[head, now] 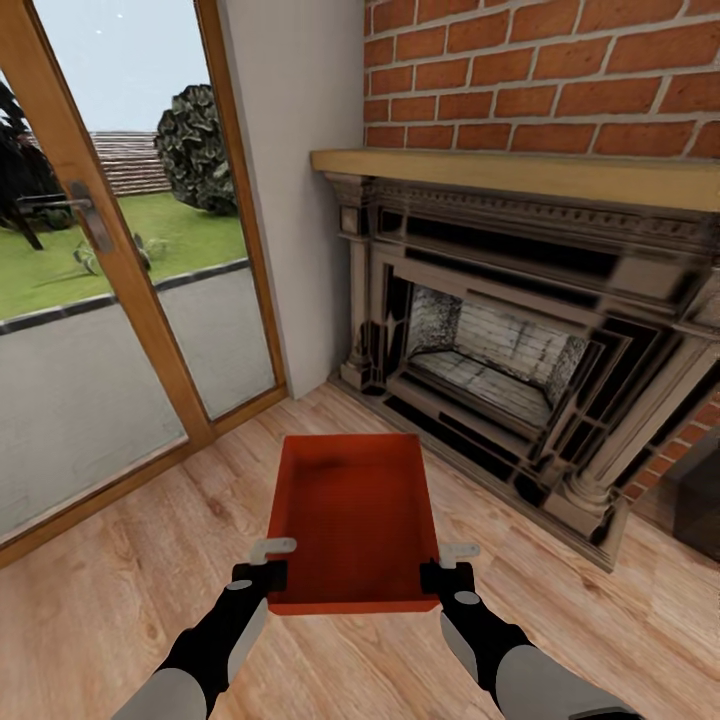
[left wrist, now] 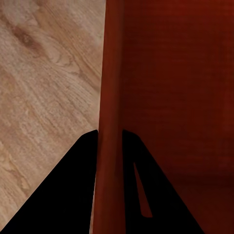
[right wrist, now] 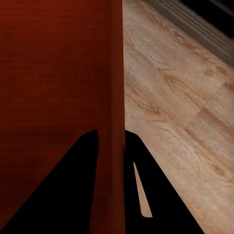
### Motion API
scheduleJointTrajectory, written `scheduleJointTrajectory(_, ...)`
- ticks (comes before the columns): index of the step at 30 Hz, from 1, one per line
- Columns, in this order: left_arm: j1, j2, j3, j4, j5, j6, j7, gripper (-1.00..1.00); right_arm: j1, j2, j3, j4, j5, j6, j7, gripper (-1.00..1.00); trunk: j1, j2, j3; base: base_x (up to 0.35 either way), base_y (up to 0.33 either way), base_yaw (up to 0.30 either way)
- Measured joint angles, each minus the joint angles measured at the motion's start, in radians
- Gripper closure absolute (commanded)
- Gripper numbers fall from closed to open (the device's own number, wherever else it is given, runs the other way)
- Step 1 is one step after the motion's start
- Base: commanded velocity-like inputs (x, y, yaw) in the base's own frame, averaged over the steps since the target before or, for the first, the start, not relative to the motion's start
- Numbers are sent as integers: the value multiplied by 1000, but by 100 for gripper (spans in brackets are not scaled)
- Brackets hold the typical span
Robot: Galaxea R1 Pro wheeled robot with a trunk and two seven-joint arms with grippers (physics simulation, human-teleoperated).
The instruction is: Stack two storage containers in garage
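The left gripper [head: 262, 572] and the right gripper [head: 447, 573] each pinch a side wall of one storage container [head: 357, 515] at its near end; in each wrist view the dark fingers [left wrist: 73, 190] [right wrist: 151, 190] straddle the orange-red wall. The bin hangs level over the wood floor [head: 120, 580], in front of the robot. To carry it well, I judge both arms should keep equal height and spacing, so the rim neither twists nor slips. Its long axis runs away from the robot, its far end toward the fireplace [head: 520, 330].

Orange-red storage container [head: 352, 520], light wood-grain floor [head: 120, 600], red-brick fireplace [head: 540, 70]
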Motion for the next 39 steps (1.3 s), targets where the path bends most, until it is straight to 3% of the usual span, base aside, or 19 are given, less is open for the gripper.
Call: scheduleJointTrajectory(39, 0, 0, 1, -6, -1, 0, 0, 100, 0, 0, 1, -4, -1, -2, 0, 100, 0, 0, 50, 0, 0, -9)
